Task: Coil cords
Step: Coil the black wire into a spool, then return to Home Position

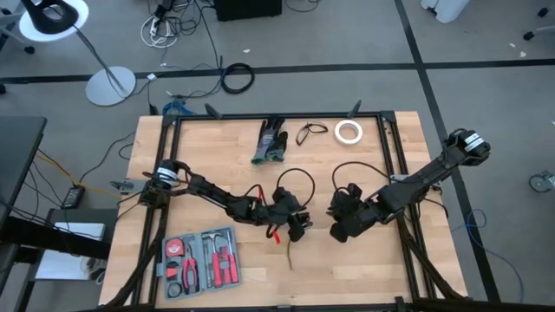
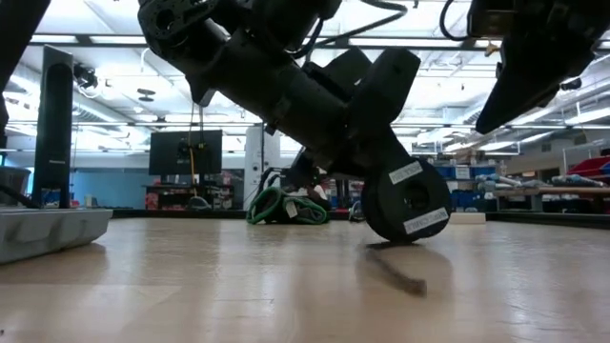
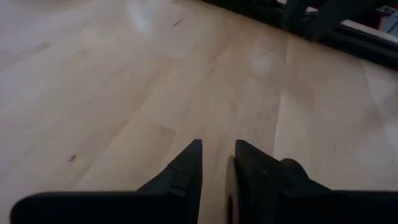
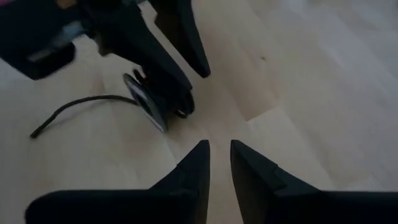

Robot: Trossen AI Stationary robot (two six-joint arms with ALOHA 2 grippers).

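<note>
Coiled cord (image 4: 152, 102) stood on edge at table (image 1: 364, 260) centre, tail (image 4: 74, 109) trailing loose. I saw left gripper (image 3: 217, 155) holding it, fingers slightly parted. Right gripper (image 4: 219, 152) near, narrow gap, holding nothing.

arms: 2 | cords (image 1: 293, 184): perhaps 2, tangled | tape roll (image 1: 349, 132): 1 | tool case (image 1: 200, 259): 1 | gloves (image 1: 271, 141): 1 pair
</note>
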